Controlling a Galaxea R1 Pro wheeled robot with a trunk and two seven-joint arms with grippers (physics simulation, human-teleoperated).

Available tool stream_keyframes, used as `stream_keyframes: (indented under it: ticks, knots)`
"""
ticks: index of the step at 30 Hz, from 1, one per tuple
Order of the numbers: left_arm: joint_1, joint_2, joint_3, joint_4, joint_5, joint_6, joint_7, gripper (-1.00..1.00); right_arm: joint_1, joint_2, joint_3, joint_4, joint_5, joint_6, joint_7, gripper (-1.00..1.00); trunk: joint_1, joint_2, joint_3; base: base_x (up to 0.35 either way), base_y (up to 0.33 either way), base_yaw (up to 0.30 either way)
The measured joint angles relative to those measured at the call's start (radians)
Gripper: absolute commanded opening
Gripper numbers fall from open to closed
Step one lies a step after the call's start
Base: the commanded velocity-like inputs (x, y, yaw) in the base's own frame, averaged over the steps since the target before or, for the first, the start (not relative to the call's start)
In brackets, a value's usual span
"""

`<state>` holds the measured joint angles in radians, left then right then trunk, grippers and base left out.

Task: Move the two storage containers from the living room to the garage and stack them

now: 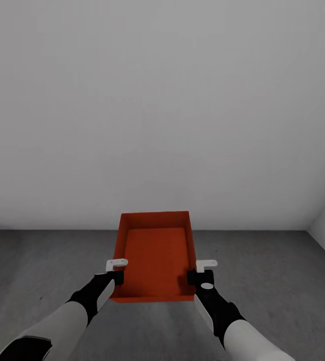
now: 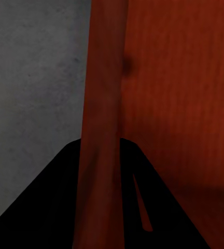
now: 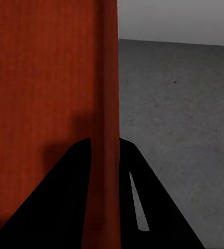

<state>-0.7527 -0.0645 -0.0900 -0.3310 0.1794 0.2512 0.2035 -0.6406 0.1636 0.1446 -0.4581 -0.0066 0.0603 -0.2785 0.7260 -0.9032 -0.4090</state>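
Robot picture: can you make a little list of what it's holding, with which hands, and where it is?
holding: one red-orange bin, open top, nothing inside
left gripper: shut on the bin's left wall
right gripper: shut on the bin's right wall
bin position: held off the floor
place: dark grey concrete floor, plain white wall ahead

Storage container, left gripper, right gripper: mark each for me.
storage container (image 1: 155, 260), head view, on its inner bottom.
left gripper (image 1: 117, 269), head view, midway between the fingertips at the container's left wall.
right gripper (image 1: 200, 271), head view, midway between the fingertips at the right wall.
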Motion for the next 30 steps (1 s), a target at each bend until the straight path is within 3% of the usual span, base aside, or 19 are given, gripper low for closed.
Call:
stream_keyframes:
  ticks: [9, 30]
  knots:
    - [0.000, 0.003, -0.021, 0.005, 0.024, -0.006, 0.002, -1.00, 0.000, 0.000, 0.000, 0.000, 0.004, 0.000, 0.000, -1.00, 0.000, 0.000, -0.015, 0.000, 0.000, 0.000]
    - [0.000, 0.003, -0.027, 0.003, 0.029, -0.006, 0.005, -1.00, 0.000, -0.001, 0.002, 0.000, 0.001, 0.000, 0.000, -1.00, 0.080, -0.147, -0.114, 0.000, 0.000, 0.000]
